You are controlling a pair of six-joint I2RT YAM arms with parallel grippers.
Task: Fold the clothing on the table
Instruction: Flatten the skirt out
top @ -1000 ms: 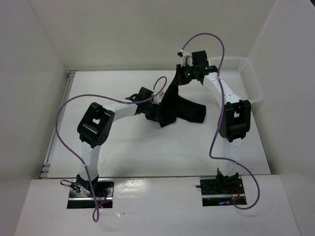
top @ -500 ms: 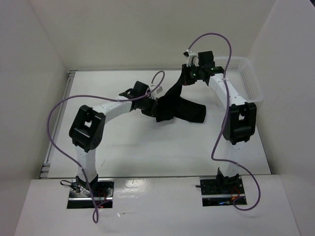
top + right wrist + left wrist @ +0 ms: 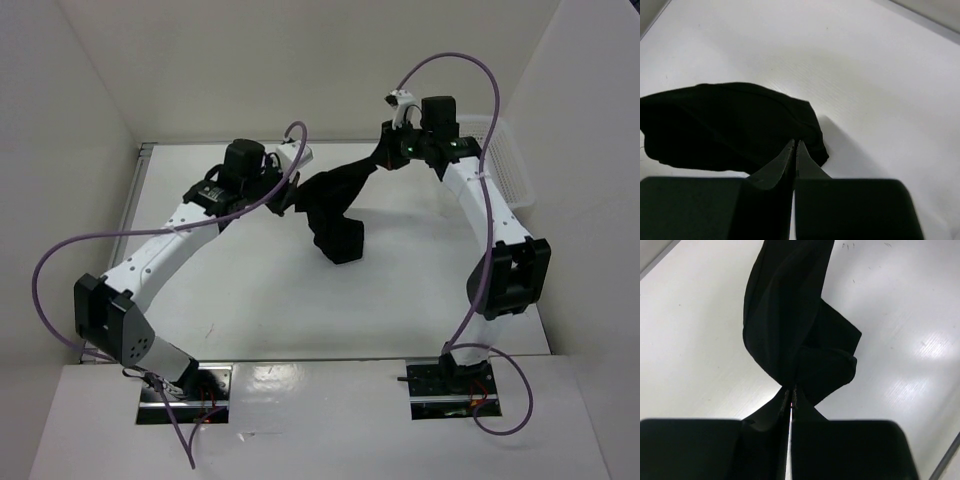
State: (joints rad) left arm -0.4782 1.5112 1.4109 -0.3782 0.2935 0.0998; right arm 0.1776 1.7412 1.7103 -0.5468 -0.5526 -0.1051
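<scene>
Clothing [image 3: 335, 205] hangs bunched between my two end effectors over the far middle of the bench [image 3: 400, 290]. It is one plain black garment, gathered into a twisted band. My left end effector [image 3: 297, 192] reaches in from the left and is clamped fully closed on the garment's left part. In the left wrist view the jaws meet with no gap, and the black fabric is pinched right at their tips. From there it runs away from me in a narrow fold, and a looser lobe bulges out to one side. My right end effector [image 3: 385, 155] sits farther back and to the right, higher over the bench, and it too is closed all the way. In the right wrist view its jaws meet at the near edge of a dark rounded mass of cloth. From above, a tapering band of the garment runs slantwise, to the right and back, into that grip, so I take it as held there as well. The fabric slopes down from the right grip towards the left one. Between them, nearer the left, the bulk of it sags into a heavy lump that drops towards me. I cannot tell whether that lowest fold touches the bench or hangs just clear of it. A white mesh basket [image 3: 505, 160] stands at the far right edge, well apart from the clothing.
</scene>
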